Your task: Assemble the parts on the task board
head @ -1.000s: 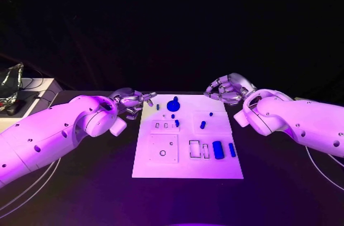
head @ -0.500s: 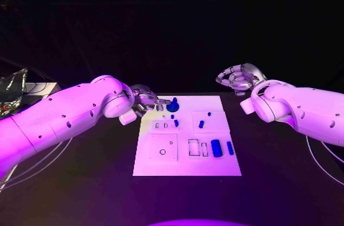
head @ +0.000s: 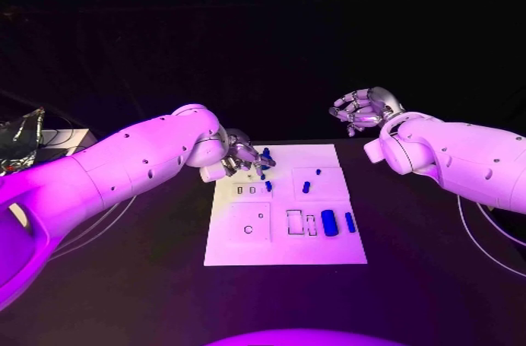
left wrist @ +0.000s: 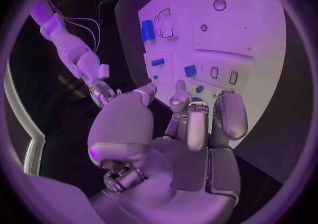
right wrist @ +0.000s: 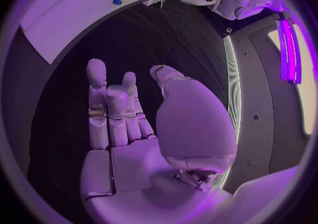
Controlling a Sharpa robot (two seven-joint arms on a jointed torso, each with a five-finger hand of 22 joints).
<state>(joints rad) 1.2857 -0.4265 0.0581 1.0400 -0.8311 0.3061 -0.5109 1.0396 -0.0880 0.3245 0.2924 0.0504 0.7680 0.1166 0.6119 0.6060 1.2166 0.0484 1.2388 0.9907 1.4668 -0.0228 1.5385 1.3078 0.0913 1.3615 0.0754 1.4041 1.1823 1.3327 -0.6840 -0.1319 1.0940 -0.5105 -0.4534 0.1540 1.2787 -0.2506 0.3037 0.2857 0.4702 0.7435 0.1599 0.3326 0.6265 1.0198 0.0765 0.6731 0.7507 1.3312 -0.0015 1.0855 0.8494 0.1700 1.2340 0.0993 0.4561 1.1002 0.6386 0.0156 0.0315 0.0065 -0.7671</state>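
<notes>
The left hand [head: 243, 157] has been carried further over the far left corner of the task board [head: 285, 247] than half a second ago, and is now seen above the round blue part [head: 267, 160] there. Its fingers [left wrist: 228, 118] are held bent and slightly apart in the left wrist view; whether anything is touched cannot be told, as the fingertips are poorly seen. The right hand [head: 365, 107] has been moved away a little and is held off the board beyond its far right corner, with nothing in it and its fingers [right wrist: 97, 102] loosely parted. The small blue parts [head: 329, 223] on the board are found where they were, two long ones lying near its right edge.
</notes>
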